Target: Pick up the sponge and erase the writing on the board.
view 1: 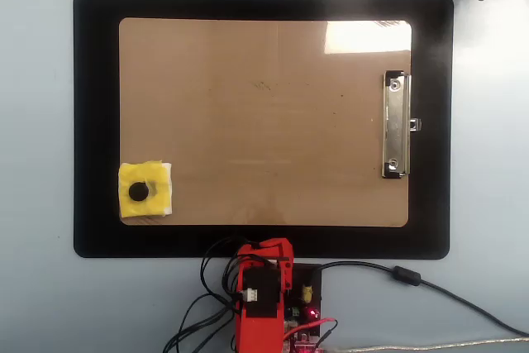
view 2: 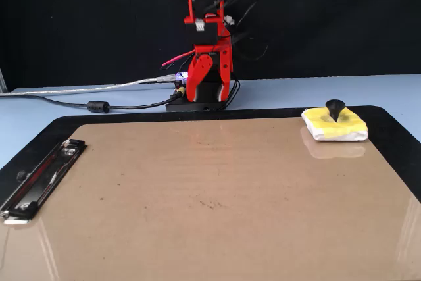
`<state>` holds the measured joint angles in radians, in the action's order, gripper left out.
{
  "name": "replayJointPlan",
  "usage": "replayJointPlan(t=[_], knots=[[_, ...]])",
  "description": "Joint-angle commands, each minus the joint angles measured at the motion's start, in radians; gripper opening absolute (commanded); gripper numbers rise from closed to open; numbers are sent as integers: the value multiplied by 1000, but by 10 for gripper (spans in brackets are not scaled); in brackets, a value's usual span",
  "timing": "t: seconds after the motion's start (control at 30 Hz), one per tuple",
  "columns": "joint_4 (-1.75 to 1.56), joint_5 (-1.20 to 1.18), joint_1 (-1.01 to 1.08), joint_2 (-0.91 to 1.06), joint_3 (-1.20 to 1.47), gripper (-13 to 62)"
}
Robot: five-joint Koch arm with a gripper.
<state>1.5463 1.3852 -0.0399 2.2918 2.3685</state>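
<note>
- Tan-brown and glossy, the board (view 1: 264, 121) is lying on a larger black mat (view 1: 95, 121), with its silver clip (view 1: 396, 126) on the right-hand short side in the overhead view.
- Yellow with a white edge, the sponge (view 1: 145, 191) is resting on the board's lower-left corner in the overhead view, its black knob (view 1: 138, 192) pointing up; in the fixed view it is sitting at the far right edge (view 2: 334, 125), with nothing touching it.
- No row of letters is showing on the board; only faint smudges and specks (view 1: 263, 85) are appearing near its middle, so the writing looks already wiped away or too pale to read.
- The red arm (view 2: 209, 37) is folded upright over its base, beyond the mat's edge and well apart from the sponge.
- The gripper (view 2: 212, 80) is hanging tucked against the arm, empty; its fingers are overlapping in both views, so I cannot tell whether the claw is released or clenched.
- Judging from this, the arm is either waiting before the pickup or resting with the erasing done.
- If wiping is left, the next move calls for unfolding toward the sponge, spreading the claw around the knob, and lifting without pushing the pad off the corner.
</note>
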Motion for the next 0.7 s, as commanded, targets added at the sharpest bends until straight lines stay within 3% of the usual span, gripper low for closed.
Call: replayJointPlan(t=[0.0,0.67], knots=[[48,23,-3,60,18,342],[129,20,-5,58,92,343]])
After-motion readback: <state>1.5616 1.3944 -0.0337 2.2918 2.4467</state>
